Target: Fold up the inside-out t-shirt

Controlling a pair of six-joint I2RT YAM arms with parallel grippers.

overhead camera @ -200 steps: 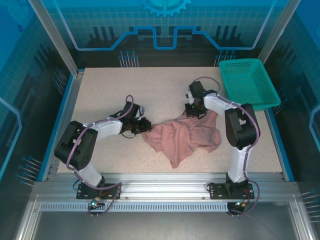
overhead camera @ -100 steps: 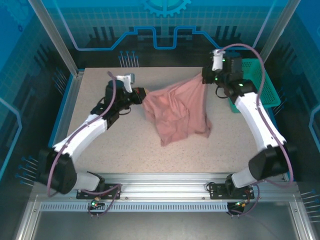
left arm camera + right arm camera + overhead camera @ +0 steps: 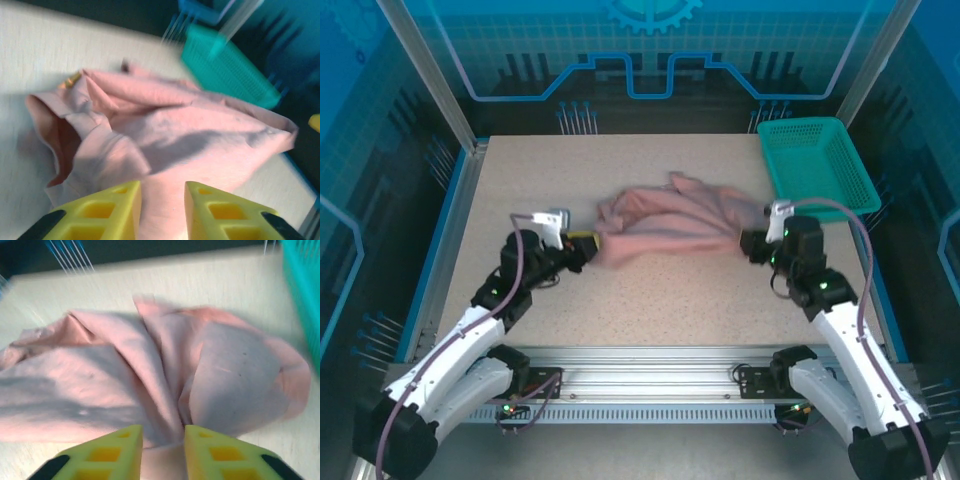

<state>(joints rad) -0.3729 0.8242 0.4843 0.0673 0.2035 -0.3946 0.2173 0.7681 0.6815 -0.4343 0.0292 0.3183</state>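
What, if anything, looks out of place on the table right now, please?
The t-shirt is the odd thing: it lies mid-table as a rumpled band with overlapping folds rather than flat, between the left gripper and the right gripper. The teal basket sits upright in the far right corner. Nothing looks spilled or torn.

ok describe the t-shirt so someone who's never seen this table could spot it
Look at the speckled beige table inside the blue-walled cell. Across its middle, between the left gripper and the right gripper, lies the t-shirt. It is the one soft, rumpled, salmon-pink thing there, unlike the rigid teal mesh basket at the far right corner.
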